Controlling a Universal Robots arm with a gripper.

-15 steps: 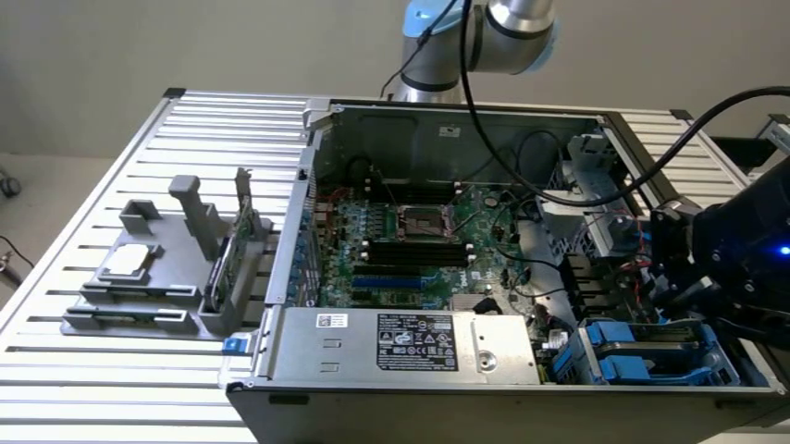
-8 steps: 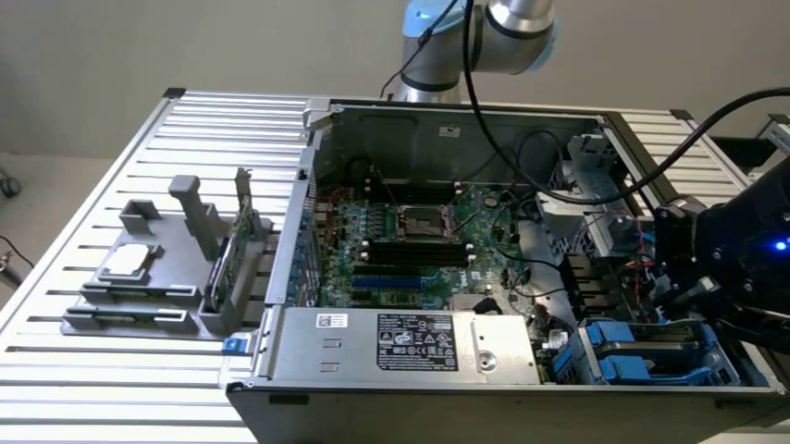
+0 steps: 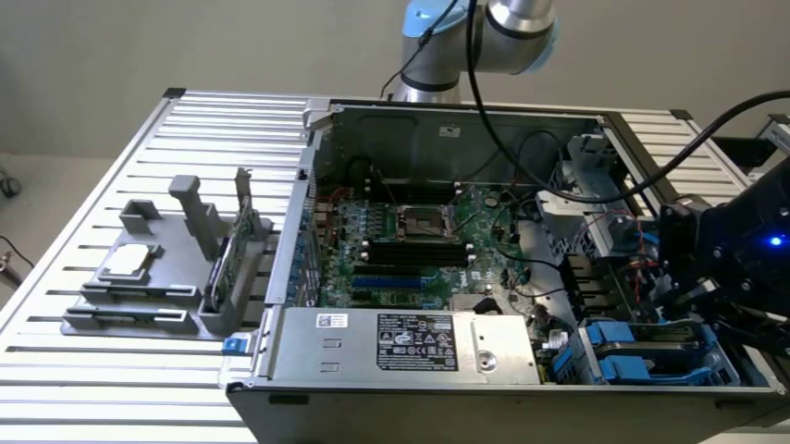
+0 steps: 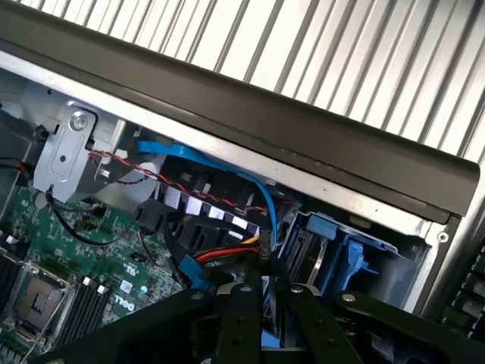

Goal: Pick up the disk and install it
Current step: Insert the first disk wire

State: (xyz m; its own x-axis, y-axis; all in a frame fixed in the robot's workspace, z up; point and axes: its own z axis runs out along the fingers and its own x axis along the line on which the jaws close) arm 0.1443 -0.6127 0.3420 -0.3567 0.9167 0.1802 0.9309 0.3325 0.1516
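We see the black, jointed gripper (image 3: 706,289) hanging low over the drive bay at the exterior view's right end of the open computer case (image 3: 370,356), close to its thin sheet-metal wall. It is nearly closed, but we cannot tell whether it is pinching anything. The disk (image 3: 623,356), flat grey metal in a glossy blue plastic frame, sits in that bay just beneath it, hemmed in by red, black and blue cables (image 4: 204,163). The ribbed metal table (image 3: 111,185) lies open outside the case.

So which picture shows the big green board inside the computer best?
The exterior view: the green board lies open across the case floor, socket and slots visible. The wrist view catches just one corner of it, with wires crossing.
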